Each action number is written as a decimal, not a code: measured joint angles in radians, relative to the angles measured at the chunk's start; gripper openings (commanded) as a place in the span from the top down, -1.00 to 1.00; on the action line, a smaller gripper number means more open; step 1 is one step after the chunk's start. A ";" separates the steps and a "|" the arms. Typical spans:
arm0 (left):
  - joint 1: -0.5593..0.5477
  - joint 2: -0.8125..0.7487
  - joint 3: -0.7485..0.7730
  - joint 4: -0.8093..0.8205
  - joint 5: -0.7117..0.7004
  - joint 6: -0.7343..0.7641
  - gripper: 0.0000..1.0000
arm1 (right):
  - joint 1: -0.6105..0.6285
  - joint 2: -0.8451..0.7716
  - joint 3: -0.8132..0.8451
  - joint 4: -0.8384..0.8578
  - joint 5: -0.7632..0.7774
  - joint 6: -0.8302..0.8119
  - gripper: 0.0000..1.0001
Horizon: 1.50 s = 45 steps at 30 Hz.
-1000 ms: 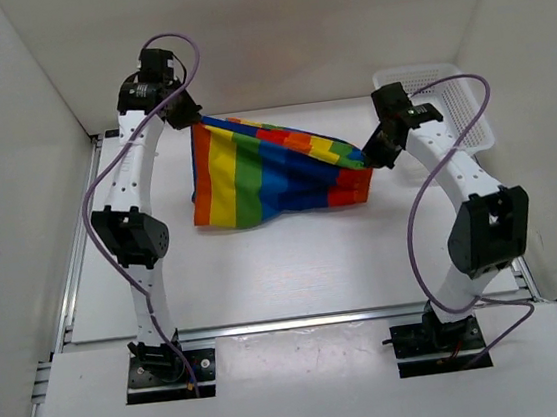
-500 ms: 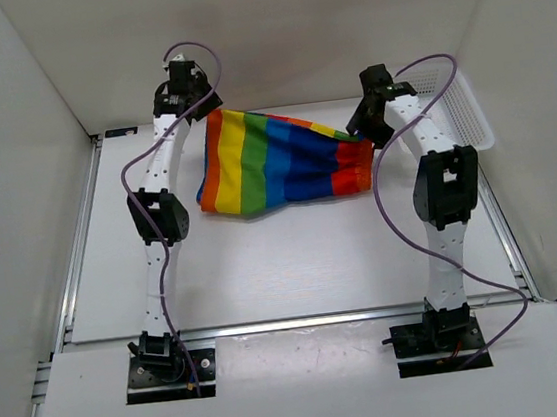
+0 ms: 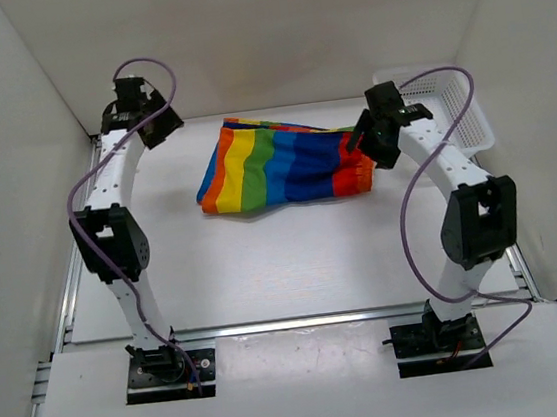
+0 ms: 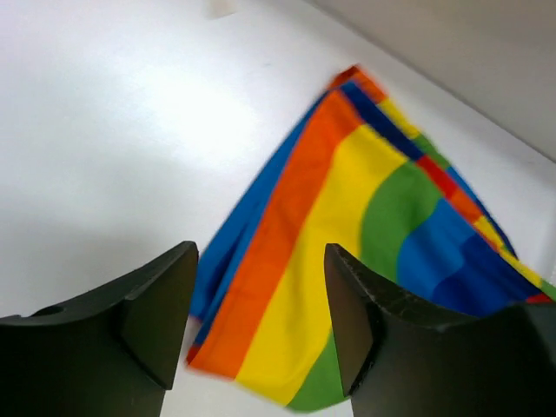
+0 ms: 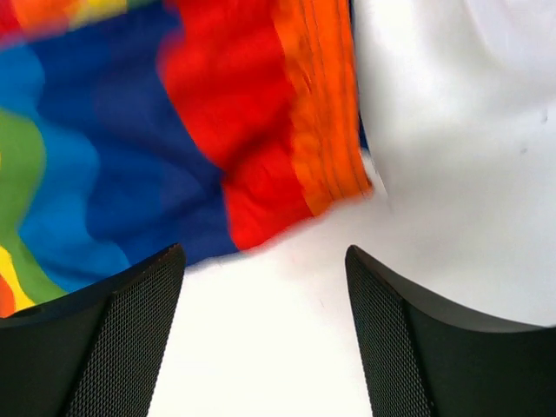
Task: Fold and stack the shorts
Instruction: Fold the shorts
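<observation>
I am holding my left claw (image 3: 161,129) wide apart, and it is gripping nothing. It is hovering over the far left of the table (image 3: 264,260), well apart from the shorts (image 3: 283,163). In the left wrist view its fingers (image 4: 148,313) are standing open. The shorts (image 4: 347,226) are lying beyond them, with the blue, orange, yellow and green stripes running away toward the back.

I am also keeping my right claw (image 3: 366,140) spread wide and empty. It is hanging just at the right end of the shorts, and from above I cannot tell whether it is touching the cloth. In the right wrist view the mesh-padded fingers (image 5: 122,339) are framing bare white table. The red panel and orange hem of the shorts (image 5: 261,130) are lying just past the tips, a little blurred.

The shorts are resting on the far middle of the table, between my two claws, in a loose, flattened bundle. Their stripes are running from orange on the left through yellow, green and blue to red and orange on the right. The basket (image 3: 464,112) is sitting in the far right corner, apart from the shorts.
</observation>
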 measured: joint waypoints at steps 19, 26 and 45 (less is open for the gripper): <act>-0.075 0.287 0.081 -0.159 0.047 -0.198 -0.94 | -0.077 0.108 -0.211 0.110 -0.251 0.039 -0.68; -0.097 0.223 -0.124 -0.203 0.036 -0.164 -0.93 | -0.071 0.230 -0.119 0.142 -0.258 0.047 -0.24; -0.071 -0.180 -0.672 -0.228 -0.035 -0.165 0.80 | 0.099 0.056 -0.335 0.119 -0.153 0.027 1.00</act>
